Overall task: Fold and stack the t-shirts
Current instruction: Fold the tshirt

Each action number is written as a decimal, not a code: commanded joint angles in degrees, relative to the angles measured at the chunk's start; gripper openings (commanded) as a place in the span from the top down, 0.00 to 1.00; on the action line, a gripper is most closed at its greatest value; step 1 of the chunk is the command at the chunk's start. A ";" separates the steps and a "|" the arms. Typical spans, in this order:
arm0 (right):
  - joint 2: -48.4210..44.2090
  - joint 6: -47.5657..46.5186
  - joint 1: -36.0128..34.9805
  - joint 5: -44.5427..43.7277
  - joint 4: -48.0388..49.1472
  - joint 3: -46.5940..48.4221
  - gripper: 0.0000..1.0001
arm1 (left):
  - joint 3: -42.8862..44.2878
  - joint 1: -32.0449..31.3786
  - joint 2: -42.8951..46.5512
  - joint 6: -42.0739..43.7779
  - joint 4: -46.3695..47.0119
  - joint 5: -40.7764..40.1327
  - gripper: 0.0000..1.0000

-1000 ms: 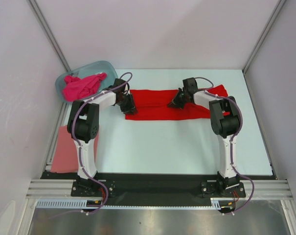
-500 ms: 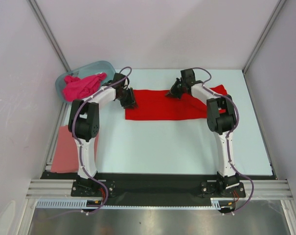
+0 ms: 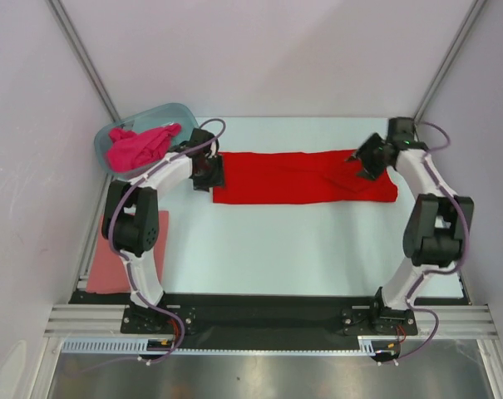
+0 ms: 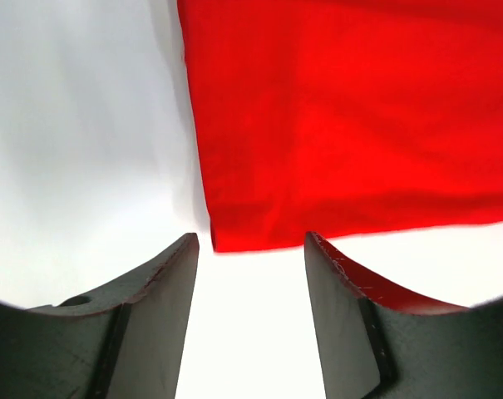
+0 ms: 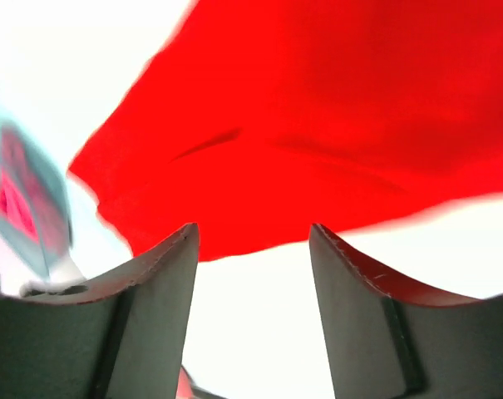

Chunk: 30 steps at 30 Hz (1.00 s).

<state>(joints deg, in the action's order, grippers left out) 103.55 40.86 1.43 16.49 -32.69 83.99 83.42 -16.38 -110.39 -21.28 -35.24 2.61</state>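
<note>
In the top view, the red t-shirt [image 3: 293, 176] lies as a long flat band across the far half of the table [image 3: 301, 249], and its long edges run almost parallel to the far table edge. A narrow strip of bare table lies behind it, and a much wider bare strip lies between its near edge and the arm bases. The left gripper [image 3: 208, 173] is at the left end of the band and the right gripper [image 3: 367, 160] is over the right end, where a fold lies across the cloth. The tub [image 3: 164, 112] sits at the far left corner with the magenta t-shirt [image 3: 137, 148] bunched inside. The salmon-pink t-shirt [image 3: 101, 266] lies flat at the left table edge, partly behind the left arm. In the left wrist view, the left gripper [image 4: 251, 249] has its fingers spread with only white table between them. The near left corner of the red t-shirt [image 4: 359, 125] is just ahead of the tips, and its edge is straight. In the right wrist view, the right gripper [image 5: 253, 241] is also spread and holds nothing. The red t-shirt [image 5: 318, 108] lies beyond the tips with soft creases.
</note>
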 commanded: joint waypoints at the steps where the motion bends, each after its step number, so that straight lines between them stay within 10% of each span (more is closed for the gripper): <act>1: -5.80 0.45 6.02 1.09 -2.29 -7.51 0.37 | -3.25 -2.34 3.16 1.59 -0.97 -6.65 0.41; 19: -9.51 0.27 21.07 5.12 12.11 -25.37 0.28 | -2.92 -3.13 -0.09 0.01 -1.49 -5.43 0.39; 25: -9.41 4.40 18.44 12.15 11.94 -23.52 0.54 | -2.30 -3.13 2.10 0.10 -0.27 1.60 0.71; 30: -7.49 5.11 10.81 16.81 18.44 -23.43 0.78 | -1.33 -3.04 0.80 -2.27 2.63 4.94 0.76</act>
<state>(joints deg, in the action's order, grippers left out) 95.15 44.91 16.75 27.42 -20.36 58.15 79.31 -19.49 -110.34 -21.65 -35.64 3.81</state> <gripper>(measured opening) 0.255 0.242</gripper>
